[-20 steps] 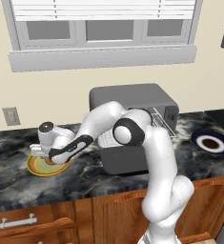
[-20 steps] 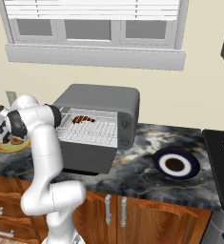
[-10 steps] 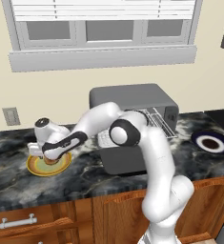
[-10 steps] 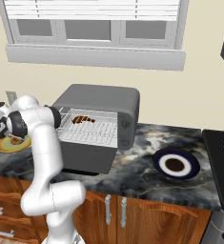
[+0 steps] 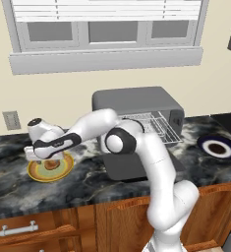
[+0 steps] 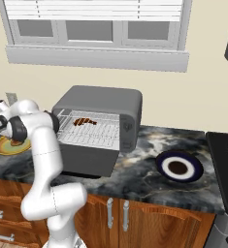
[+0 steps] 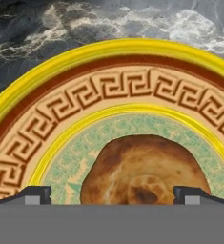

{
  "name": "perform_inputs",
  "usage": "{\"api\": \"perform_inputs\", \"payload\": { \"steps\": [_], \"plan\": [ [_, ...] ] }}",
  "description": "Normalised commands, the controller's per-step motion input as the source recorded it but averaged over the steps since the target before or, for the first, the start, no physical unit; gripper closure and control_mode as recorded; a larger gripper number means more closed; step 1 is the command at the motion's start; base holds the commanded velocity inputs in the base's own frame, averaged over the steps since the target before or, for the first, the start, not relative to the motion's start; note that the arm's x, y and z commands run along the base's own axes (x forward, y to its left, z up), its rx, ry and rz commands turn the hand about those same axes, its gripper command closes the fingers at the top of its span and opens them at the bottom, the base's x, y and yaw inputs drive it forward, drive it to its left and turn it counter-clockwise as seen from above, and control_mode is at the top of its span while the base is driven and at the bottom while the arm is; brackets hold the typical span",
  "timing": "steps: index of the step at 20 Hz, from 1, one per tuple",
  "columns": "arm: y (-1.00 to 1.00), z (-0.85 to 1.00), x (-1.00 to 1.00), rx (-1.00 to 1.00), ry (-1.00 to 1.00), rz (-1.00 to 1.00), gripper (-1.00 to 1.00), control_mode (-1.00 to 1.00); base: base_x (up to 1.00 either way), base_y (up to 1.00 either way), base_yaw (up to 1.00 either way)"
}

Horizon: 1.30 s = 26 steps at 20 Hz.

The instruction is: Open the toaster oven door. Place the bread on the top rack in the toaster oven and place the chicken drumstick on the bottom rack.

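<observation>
The bread (image 7: 144, 169), a tan-brown bun, lies in the middle of a yellow patterned plate (image 7: 108, 50) at the left end of the counter. My gripper (image 7: 113, 195) is open just above it, one fingertip (image 7: 35, 194) on each side of the bun, not closed on it. From the left base view the gripper (image 5: 49, 160) hangs low over the plate (image 5: 38, 173). The toaster oven (image 5: 136, 103) stands to the right with its door (image 6: 86, 160) folded down. The chicken drumstick (image 6: 85, 121) lies on a wire rack (image 6: 91, 135) drawn out of it.
A blue-rimmed plate (image 6: 178, 167) with a dark centre sits on the counter right of the oven, and a stovetop (image 6: 227, 155) lies beyond it. A wall outlet (image 5: 11, 119) is behind the yellow plate. My arm spans from the oven front to the plate.
The hand has shifted slightly left and risen a little over the yellow plate. The gripper has stayed open; bread and drumstick have not moved.
</observation>
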Motion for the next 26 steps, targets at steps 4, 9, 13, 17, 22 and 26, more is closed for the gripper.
{"api": "perform_inputs", "payload": {
  "steps": [4, 9, 13, 17, 22, 26],
  "plan": [
    [0.01, -0.78, -0.05, 0.00, 0.00, 0.00, -1.00, -1.00, 0.00, 0.00, 0.00],
    [-0.02, -0.78, -0.12, 0.00, -0.01, 0.00, -1.00, -1.00, 0.00, 0.00, 0.00],
    [-0.10, -0.80, -0.16, 0.00, -0.08, 0.00, 1.00, -1.00, 0.00, 0.00, 0.00],
    [-0.05, -0.82, -0.12, 0.01, -0.17, -0.01, 1.00, -1.00, 0.00, 0.00, 0.00],
    [-0.12, -0.85, -0.09, 0.05, -0.23, -0.05, 1.00, -1.00, 0.00, 0.00, 0.00],
    [-0.19, -0.74, -0.10, 0.08, -0.23, -0.08, 1.00, -1.00, 0.00, 0.00, 0.00]
  ]
}}
